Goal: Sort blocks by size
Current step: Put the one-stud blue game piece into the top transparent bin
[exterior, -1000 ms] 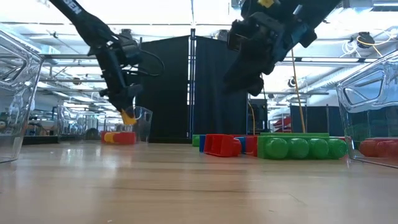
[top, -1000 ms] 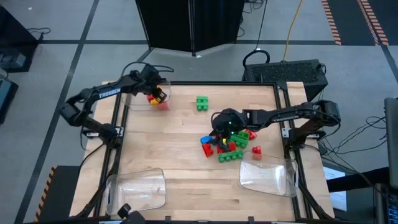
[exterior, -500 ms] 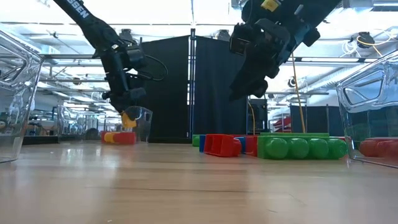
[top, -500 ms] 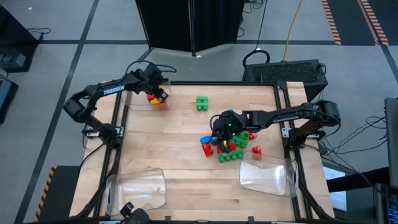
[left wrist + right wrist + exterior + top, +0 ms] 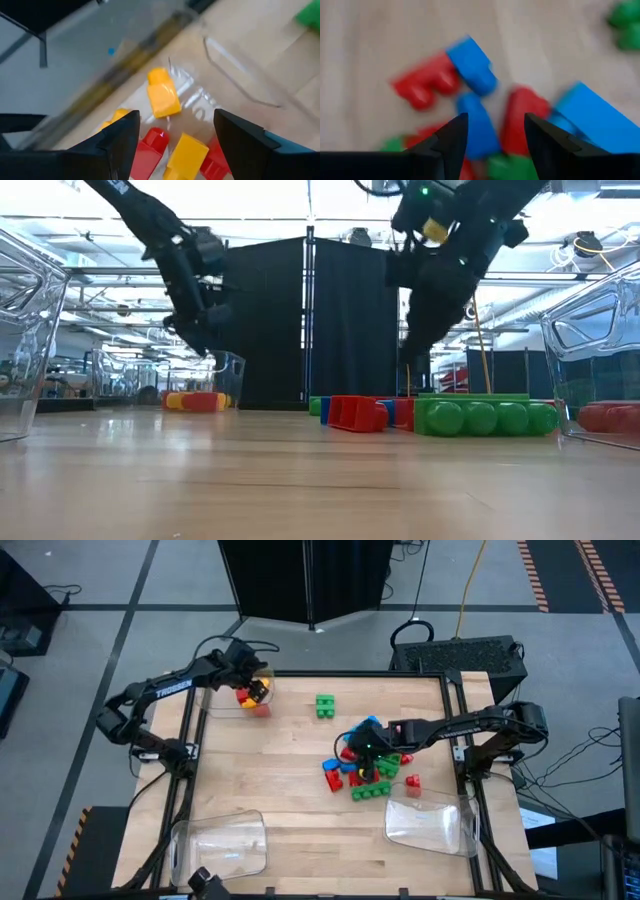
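Left claw (image 5: 172, 145) hangs over the clear plastic tray (image 5: 222, 698) at the desk's ten o'clock corner, fingers spread wide and empty; small yellow and red studded bricks (image 5: 163, 99) lie loose below it, so this tray seems to be the bin for small pieces. Right claw (image 5: 492, 145) hovers over the mixed heap of red, blue and green bricks (image 5: 362, 772) toward four o'clock, fingers apart, nothing between them, probably lining up a pick. One green brick (image 5: 324, 705) sits alone at twelve o'clock. Two more clear trays (image 5: 432, 824) wait along the six o'clock edge.
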`<state>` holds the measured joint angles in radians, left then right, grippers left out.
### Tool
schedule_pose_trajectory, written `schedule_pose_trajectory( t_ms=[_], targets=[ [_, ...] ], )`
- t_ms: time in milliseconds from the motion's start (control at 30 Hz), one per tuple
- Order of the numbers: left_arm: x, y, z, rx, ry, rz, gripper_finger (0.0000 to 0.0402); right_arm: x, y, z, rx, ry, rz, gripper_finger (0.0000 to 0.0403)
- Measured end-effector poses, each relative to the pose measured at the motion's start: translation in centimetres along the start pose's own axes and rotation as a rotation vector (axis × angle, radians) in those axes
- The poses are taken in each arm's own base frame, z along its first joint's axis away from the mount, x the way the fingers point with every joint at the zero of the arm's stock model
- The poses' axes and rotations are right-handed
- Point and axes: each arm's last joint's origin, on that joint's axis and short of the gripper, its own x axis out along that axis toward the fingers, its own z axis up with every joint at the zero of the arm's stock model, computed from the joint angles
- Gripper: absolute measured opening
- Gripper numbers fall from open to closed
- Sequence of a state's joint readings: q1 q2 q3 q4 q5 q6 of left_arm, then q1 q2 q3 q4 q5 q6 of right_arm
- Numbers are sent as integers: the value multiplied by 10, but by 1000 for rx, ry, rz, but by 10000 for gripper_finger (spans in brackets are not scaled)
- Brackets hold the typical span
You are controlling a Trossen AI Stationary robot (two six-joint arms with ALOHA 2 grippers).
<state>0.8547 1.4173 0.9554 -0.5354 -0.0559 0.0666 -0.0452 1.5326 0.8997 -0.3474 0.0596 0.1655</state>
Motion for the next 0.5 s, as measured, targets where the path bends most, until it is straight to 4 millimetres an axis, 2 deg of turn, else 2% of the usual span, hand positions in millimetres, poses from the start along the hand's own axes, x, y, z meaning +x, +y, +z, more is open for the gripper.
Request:
schedule_pose_trajectory(
  t_ms=[100, 233, 500],
  targets=[
    [-19, -2, 2, 6, -69, -1, 255, -2, -4, -8, -7, 95, -89, 180],
    [-47, -14, 3, 42, -169, -27, 256, -3, -3, -11, -19, 132, -92, 180],
    [-86, -57, -4, 131, -323, -159, 256, -2, 13, -9, -184, 89, -54, 180]
  ],
)
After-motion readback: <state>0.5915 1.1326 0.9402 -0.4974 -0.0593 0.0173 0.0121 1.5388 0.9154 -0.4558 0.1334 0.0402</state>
